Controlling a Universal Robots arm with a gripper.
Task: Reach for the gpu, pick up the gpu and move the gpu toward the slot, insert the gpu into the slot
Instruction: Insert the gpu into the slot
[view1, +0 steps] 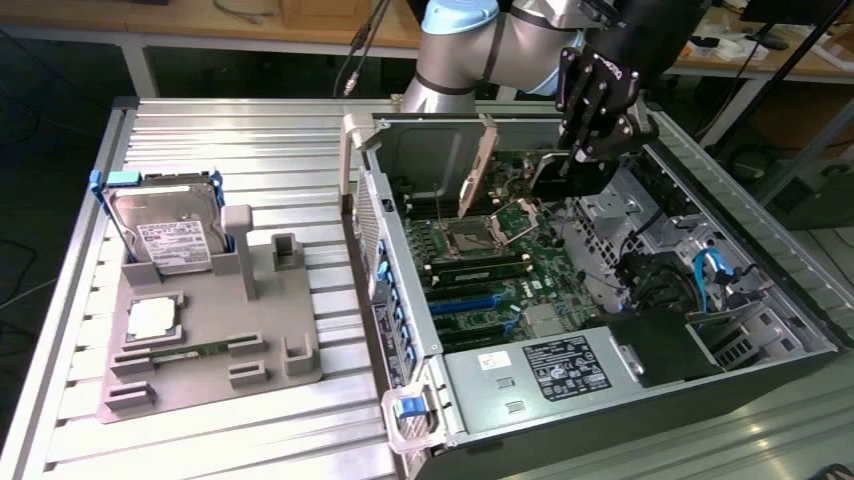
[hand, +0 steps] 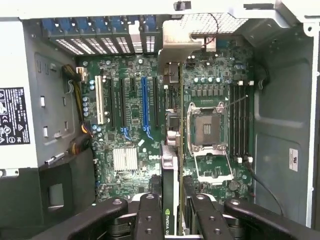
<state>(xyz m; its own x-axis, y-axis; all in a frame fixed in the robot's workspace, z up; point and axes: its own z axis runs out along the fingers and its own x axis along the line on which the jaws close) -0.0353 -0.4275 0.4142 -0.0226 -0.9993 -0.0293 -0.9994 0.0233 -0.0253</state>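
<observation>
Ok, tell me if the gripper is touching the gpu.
Touching. The wrist view shows the gripper clamped on both sides of the edge-on gpu.

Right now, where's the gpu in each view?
Exterior view: gpu under the gripper, near the socket.
Wrist view: gpu edge-on in the gripper, beside the socket.
Shared landmark: the square silver socket.

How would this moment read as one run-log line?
hand: shut on thin dark circuit card | card: above green motherboard, not inserted | long blue plastic slot: empty
</observation>
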